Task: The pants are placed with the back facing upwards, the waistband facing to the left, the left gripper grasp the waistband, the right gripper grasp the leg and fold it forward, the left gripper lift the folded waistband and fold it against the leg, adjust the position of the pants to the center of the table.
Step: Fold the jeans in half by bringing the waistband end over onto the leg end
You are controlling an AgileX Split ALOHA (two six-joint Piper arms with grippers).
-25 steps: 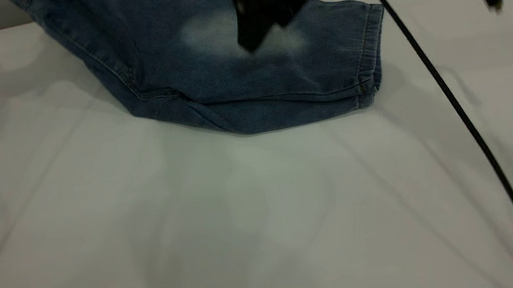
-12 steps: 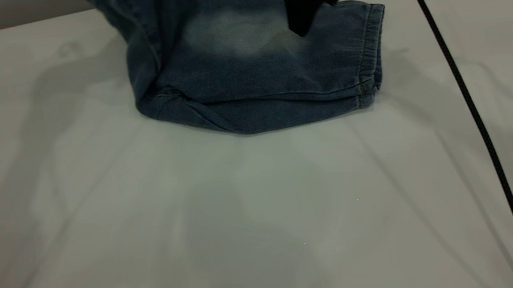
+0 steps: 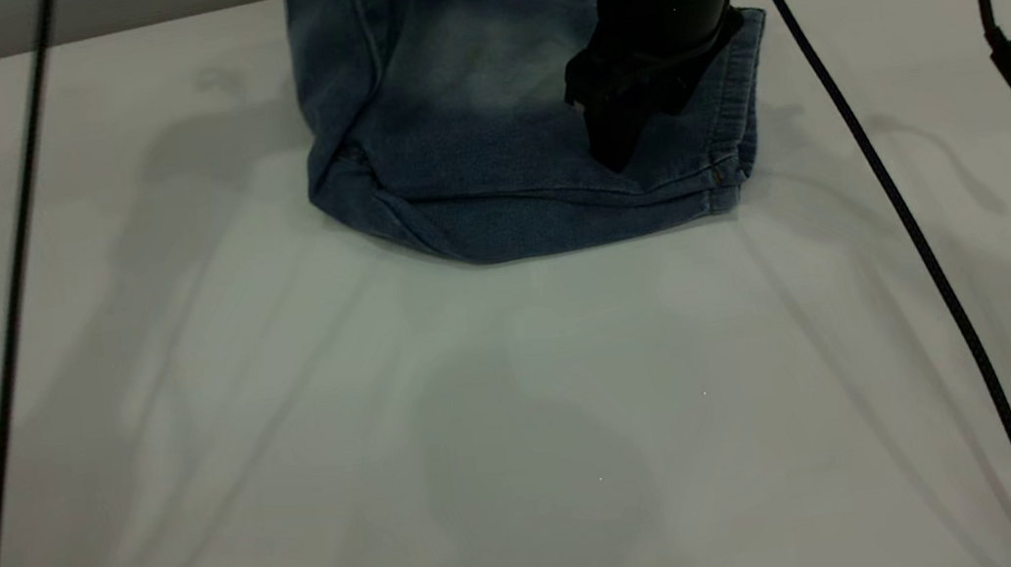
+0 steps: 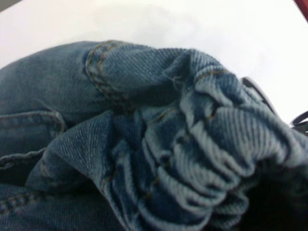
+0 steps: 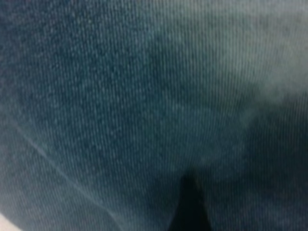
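While waistband (image 4: pixel 211 144) fills left wrist view, left jaws hidden; right gripper (image 3: pixel 615 144) on leg (image 3: pixel 496 146), jaws' state unclear.

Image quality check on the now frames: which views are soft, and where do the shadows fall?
Exterior view: dim but sharp; soft shadows of arms and cables streak the table, and the right gripper sits dark over the pants. Left wrist view: waistband ridges readable, table behind washed out. Right wrist view: very close and blurred, only denim weave shows.
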